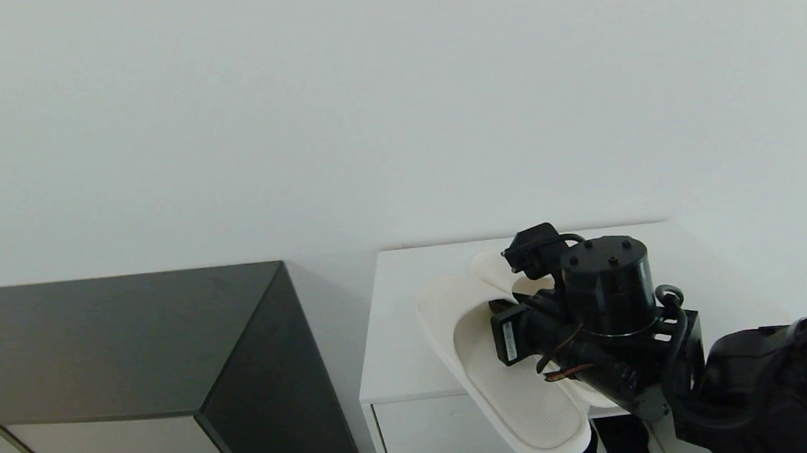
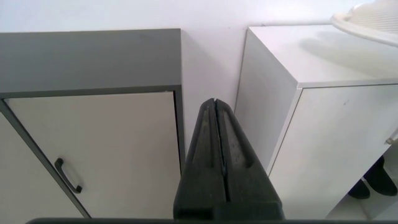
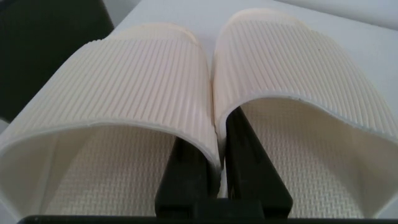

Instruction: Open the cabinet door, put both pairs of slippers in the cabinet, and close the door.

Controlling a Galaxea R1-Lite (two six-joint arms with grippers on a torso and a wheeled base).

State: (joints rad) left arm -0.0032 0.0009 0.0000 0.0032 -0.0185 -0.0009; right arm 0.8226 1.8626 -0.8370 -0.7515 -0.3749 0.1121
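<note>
A pair of cream ribbed slippers (image 1: 514, 390) sits over the top of a white cabinet (image 1: 398, 342), toes towards the wall and heels jutting past the cabinet's front edge. The right gripper (image 3: 221, 171) holds them. In the right wrist view its two black fingers (image 3: 186, 177) are slid under the straps, one inside the left slipper (image 3: 137, 87) and one inside the right slipper (image 3: 292, 68). They pinch the two neighbouring strap edges together between them. Whether the soles rest on the cabinet top or are lifted just clear of it cannot be told.

The left gripper (image 2: 216, 146) is away from the slippers, its fingers pressed flat together with nothing between them. It is in front of the gap that separates the white cabinet from a dark-topped cabinet (image 1: 96, 344) on the robot's left. That cabinet's pale door (image 2: 99, 149) is closed, and a dark bar handle (image 2: 67, 175) is on its front. The rim of one slipper shows at the edge of the left wrist view, above the white cabinet's top.

The two cabinets stand side by side against a plain white wall (image 1: 393, 98), near each other but not touching. Beside the white cabinet's lower front, a pair of dark shoes (image 2: 373, 183) stands on the floor.
</note>
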